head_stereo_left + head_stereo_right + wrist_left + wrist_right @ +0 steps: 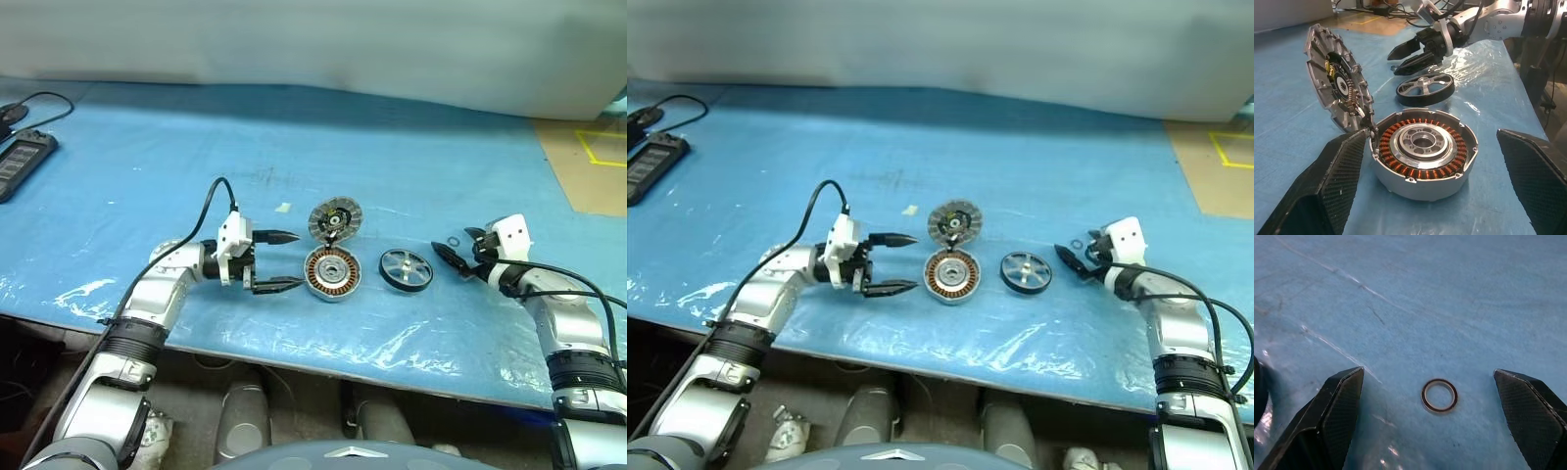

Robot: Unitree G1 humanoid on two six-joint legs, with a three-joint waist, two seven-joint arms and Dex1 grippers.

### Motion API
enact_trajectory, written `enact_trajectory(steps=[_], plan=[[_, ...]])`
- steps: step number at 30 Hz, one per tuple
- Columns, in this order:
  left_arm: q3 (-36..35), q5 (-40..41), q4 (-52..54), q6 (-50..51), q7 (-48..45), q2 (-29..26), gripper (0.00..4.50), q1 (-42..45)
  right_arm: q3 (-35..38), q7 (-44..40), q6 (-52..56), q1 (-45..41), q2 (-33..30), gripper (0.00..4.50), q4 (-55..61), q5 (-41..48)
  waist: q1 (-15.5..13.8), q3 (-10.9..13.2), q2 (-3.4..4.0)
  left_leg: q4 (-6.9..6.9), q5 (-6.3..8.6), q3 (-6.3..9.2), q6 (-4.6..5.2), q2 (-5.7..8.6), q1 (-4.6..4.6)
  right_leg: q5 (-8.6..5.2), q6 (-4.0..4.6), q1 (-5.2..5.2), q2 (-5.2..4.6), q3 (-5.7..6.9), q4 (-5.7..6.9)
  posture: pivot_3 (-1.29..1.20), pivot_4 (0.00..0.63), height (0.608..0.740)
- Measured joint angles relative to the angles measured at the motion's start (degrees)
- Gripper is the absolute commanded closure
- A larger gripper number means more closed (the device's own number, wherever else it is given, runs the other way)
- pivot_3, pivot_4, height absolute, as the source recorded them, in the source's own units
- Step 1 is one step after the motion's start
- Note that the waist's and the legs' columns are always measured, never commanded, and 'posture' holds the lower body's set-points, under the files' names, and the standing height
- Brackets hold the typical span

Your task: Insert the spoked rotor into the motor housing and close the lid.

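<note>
On the blue plastic-covered table (411, 157), near its front edge, the motor housing (332, 273) sits with its ring of copper windings and silver hub facing up. Hinged to the housing's rim at about 12 o'clock, the lid (335, 218) stands tilted open, showing its ribbed ring and dark centre. At 3 o'clock from the housing, just beside it but apart, the spoked rotor (406, 270) lies flat on the table, black rim outward and silver spokes up.

At 9 o'clock from the housing the left gripper (281, 261) points level toward it, fingers spread wide and holding nothing; in the left wrist view the housing (1424, 152) sits between the two black fingertips (1334, 171), with the rotor (1425, 89) beyond it. Whether the nearer fingertip touches the housing wall cannot be told for sure; it looks just clear.

At 3 o'clock from the rotor the right gripper (462, 251) hangs low over the table, fingers also wide and empty. A small metal ring (1439, 395) lies on the table between them, touched by neither. Far off at about 10 o'clock, a dark device (22, 162) with a cable rests near the table's edge.
</note>
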State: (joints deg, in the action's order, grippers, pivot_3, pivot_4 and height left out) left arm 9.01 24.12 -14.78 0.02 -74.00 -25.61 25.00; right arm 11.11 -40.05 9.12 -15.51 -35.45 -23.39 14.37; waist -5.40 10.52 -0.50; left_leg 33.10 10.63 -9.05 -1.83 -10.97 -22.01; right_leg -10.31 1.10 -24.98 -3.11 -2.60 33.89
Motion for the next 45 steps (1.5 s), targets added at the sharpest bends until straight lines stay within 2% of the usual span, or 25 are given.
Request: enact_trajectory(steps=[1,4,11,12,14,22,28,34,45], plan=[[-0.01,-0.07,0.24,0.12,0.52,0.2,0.01,0.0,0.0,0.41,-0.04,-0.23,0.05,0.0,-0.91,-0.18,0.01,0.0,0.0,0.0,0.0,0.0,0.01,0.0,0.0,0.0,0.0,0.0,0.0,0.0,0.0,0.0,0.15,0.74],[-0.07,-0.12,0.8,0.69,1.43,0.44,0.0,0.32,-0.01,0.91,-0.33,-0.92,0.11,0.62,-1.96,-0.5,0.07,0.0,0.0,0.0,0.0,-0.02,0.02,-0.01,0.03,0.0,0.0,0.01,0.0,0.0,0.01,0.0,0.15,0.74],[-0.9,-0.17,1.28,1.1,1.95,0.51,0.0,1.16,-0.02,0.87,-1.13,-1.24,0.1,2.98,-3.38,-0.66,0.03,-0.02,-0.02,0.0,0.03,-0.05,0.16,-0.01,0.05,0.0,0.0,0.06,-0.01,0.01,0.0,0.0,0.15,0.74],[-0.91,-0.18,1.28,1.11,1.93,0.53,0.0,1.16,-0.02,0.9,-1.04,-1.24,0.1,3.45,-3.38,-0.68,0.03,-0.02,-0.02,0.0,0.03,-0.05,0.16,-0.01,0.05,0.0,0.0,0.06,-0.02,0.01,0.0,0.0,0.15,0.74],[-1.05,-0.19,1.27,1.1,1.9,0.56,0.0,1.15,-0.05,0.98,-0.84,-1.22,0.09,3.93,-3.32,-0.75,0.02,-0.02,-0.03,0.0,0.03,-0.05,0.17,-0.02,0.06,0.0,0.0,0.08,-0.02,0.01,0.0,0.0,0.15,0.74],[-2.17,-0.56,0.06,-0.08,1.13,0.54,0.0,-0.03,0.3,-0.7,-0.34,-0.17,0.06,3.94,-2.01,0.04,0.0,-0.06,-0.08,-0.01,0.03,-0.05,0.18,-0.07,0.1,-0.01,-0.01,0.16,-0.02,0.04,-0.06,0.0,0.15,0.74],[-2.2,-1.06,-0.27,-0.69,-0.6,0.63,0.0,-0.46,-1.75,-8.74,3.87,2.53,2.2,3.94,13.04,6.41,0.32,-0.06,-0.04,-0.06,0.03,-0.27,0.2,-0.16,0.02,-0.01,-0.01,-0.11,0.02,0.1,0.0,0.0,0.15,0.74],[-2.2,-2.08,-1.9,-2.1,-1.85,1.1,0.0,-0.64,-8.29,-12.39,7.89,-1.17,2.26,3.94,23.84,7.29,0.05,-0.07,-0.04,-0.06,0.03,-0.77,0.19,-0.77,0.0,-0.02,-0.01,-0.09,0.01,0.09,-0.04,0.0,0.15,0.74],[-2.24,-3.86,-5.33,-5.19,-2.62,2.24,0.0,-0.66,-18.46,-20.82,11.28,-4.44,2.29,3.94,27.05,7.29,-0.05,-0.07,-0.04,-0.08,0.02,-0.97,0.18,-0.83,-0.06,-0.15,-0.05,-0.12,-0.01,0.12,-0.05,0.0,0.15,0.74]])
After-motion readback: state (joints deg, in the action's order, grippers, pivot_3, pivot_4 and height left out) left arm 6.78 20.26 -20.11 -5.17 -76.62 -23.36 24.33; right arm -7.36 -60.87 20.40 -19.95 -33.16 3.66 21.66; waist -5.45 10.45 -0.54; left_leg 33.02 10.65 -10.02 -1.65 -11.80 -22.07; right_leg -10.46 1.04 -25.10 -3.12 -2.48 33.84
